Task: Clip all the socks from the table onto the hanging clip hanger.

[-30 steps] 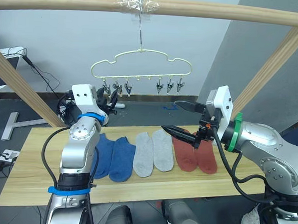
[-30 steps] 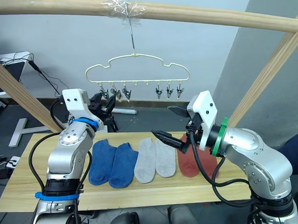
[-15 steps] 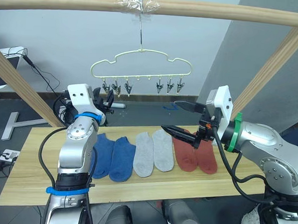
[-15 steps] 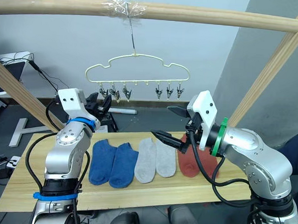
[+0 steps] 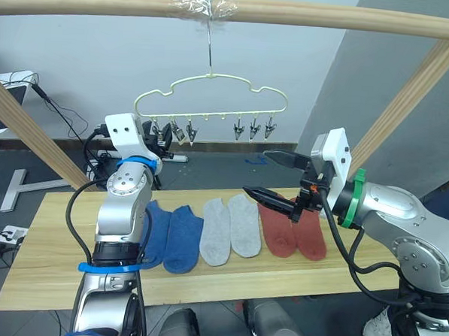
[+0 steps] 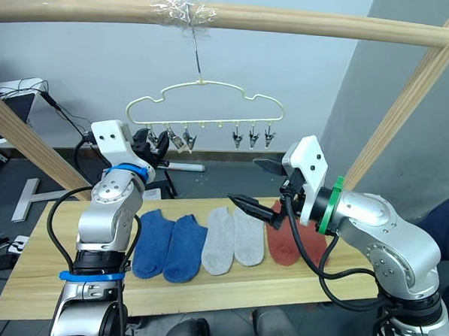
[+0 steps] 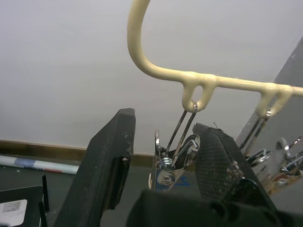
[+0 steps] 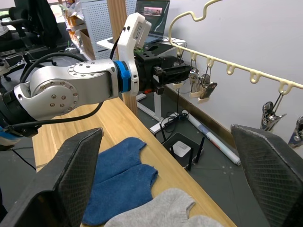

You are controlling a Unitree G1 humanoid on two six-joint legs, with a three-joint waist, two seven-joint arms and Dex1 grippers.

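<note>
A lab: pegboard (image 8: 97,19), monitor (image 8: 152,12), floor cables (image 5: 69,118).

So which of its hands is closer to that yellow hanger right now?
The left. Its gripper is up at the hanger, open fingers either side of the end clip. The right gripper hangs open over the red socks.

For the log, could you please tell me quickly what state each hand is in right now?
Left hand: open, fingers either side of a clip on the clip hanger, holding nothing.
Right hand: open, empty, above the socks.
</note>
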